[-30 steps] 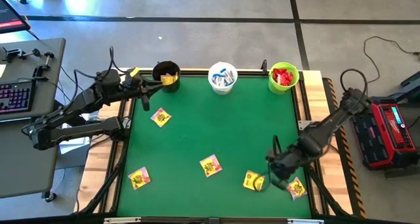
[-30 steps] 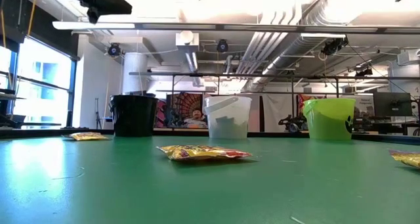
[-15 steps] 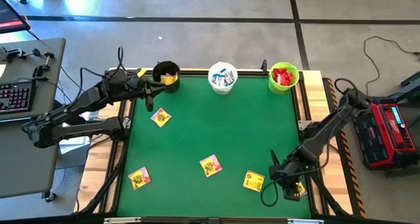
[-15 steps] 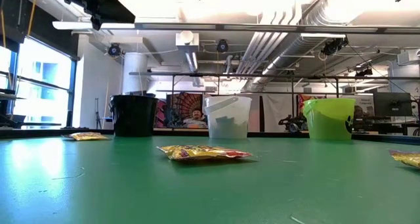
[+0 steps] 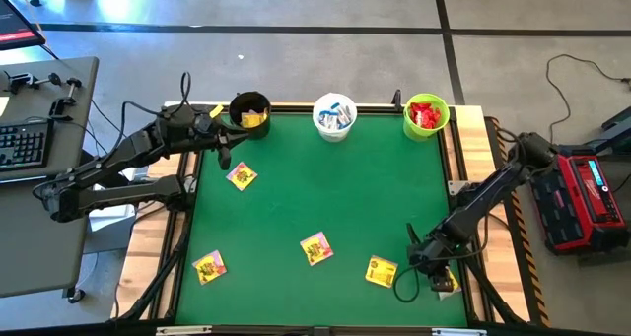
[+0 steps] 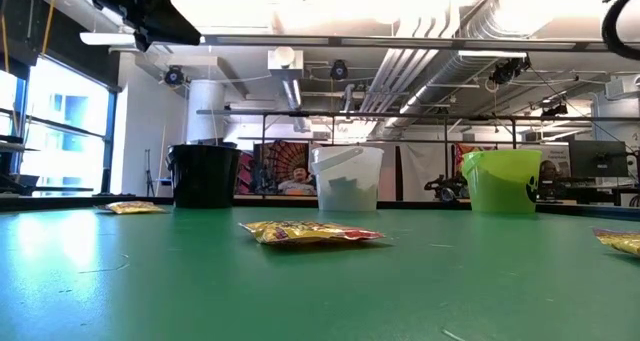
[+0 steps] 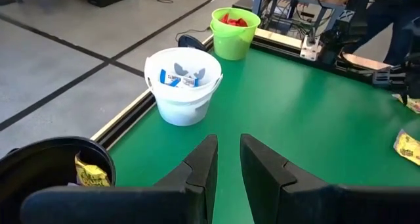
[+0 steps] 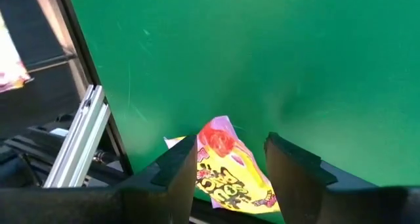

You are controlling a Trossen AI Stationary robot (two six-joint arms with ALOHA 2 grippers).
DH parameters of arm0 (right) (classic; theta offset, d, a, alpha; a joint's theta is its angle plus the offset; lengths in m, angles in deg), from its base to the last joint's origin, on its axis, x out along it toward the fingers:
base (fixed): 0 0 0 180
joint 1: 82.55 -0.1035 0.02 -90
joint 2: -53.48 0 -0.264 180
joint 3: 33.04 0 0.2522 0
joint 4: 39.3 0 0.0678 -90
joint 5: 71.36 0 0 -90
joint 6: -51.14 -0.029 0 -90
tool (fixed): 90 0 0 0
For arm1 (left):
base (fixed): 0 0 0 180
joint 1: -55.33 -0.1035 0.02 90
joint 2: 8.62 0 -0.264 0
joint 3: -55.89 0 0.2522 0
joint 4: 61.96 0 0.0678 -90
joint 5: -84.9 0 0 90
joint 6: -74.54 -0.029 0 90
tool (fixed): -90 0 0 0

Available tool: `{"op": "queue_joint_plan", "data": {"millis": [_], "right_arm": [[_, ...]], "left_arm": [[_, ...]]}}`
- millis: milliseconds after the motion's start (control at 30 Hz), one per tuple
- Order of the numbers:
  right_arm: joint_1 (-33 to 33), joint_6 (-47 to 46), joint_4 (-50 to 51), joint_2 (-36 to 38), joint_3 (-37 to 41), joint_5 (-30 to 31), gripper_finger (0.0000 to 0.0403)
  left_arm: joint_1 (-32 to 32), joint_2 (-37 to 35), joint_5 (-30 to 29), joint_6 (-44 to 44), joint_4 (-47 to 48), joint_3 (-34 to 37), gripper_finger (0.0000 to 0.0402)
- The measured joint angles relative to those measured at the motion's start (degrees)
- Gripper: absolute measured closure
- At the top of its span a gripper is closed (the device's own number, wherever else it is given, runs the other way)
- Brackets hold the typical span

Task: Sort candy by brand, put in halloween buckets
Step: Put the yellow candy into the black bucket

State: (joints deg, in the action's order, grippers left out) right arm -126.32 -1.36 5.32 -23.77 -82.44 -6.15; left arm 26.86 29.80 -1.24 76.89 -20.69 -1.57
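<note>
Beside our left gripper [image 5: 225, 145] stands the nearest bucket [image 5: 249, 109]. Between our right gripper's [image 8: 230, 159] fingers lies a candy packet [image 8: 230, 166]; another packet [image 5: 381, 271] sits just beside.
</note>
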Motion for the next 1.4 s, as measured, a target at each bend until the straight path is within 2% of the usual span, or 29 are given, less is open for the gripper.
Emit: {"op": "queue_joint_plan", "data": {"millis": [300, 433, 600, 733, 900, 1033, 1233, 1400], "right_arm": [[0.0, 0.1, -7.0, 0.0, 4.7, -4.0, 0.0244], [0.0, 0.1, -9.0, 0.0, 5.8, -5.8, 0.0285], [0.0, 1.6, -9.6, 0.0, 5.8, -5.8, 0.0384], [0.3, -0.1, -10.7, 0.0, 5.6, -5.9, 0.0396], [2.7, -3.4, -11.0, 0.1, 1.6, -4.4, 0.0402], [6.6, -6.2, -10.5, 0.1, -4.3, 0.8, 0.0402], [14.4, -7.9, -3.8, 0.1, -14.8, 18.0, 0.0403], [24.1, -3.9, -2.1, 0.1, -22.8, 33.0, 0.0403]], "left_arm": [[0.0, 0.0, 0.0, 0.4, 0.2, 0.0, 0.0346], [0.0, 0.0, -0.6, 0.4, 0.2, 0.0, 0.0346], [0.0, 0.0, -0.7, 1.8, 0.2, 0.0, 0.0346], [0.0, 0.0, -0.8, 3.3, 0.2, 0.0, 0.0346], [0.0, 0.5, -1.7, 5.5, 0.2, 0.0, 0.0346], [0.0, 1.7, -1.6, 6.6, 0.1, 0.0, 0.0346], [0.0, 5.1, -1.5, 3.8, -1.2, 0.0, 0.0346], [0.0, 8.7, 6.2, 4.1, -4.2, 0.0, 0.0346]]}}
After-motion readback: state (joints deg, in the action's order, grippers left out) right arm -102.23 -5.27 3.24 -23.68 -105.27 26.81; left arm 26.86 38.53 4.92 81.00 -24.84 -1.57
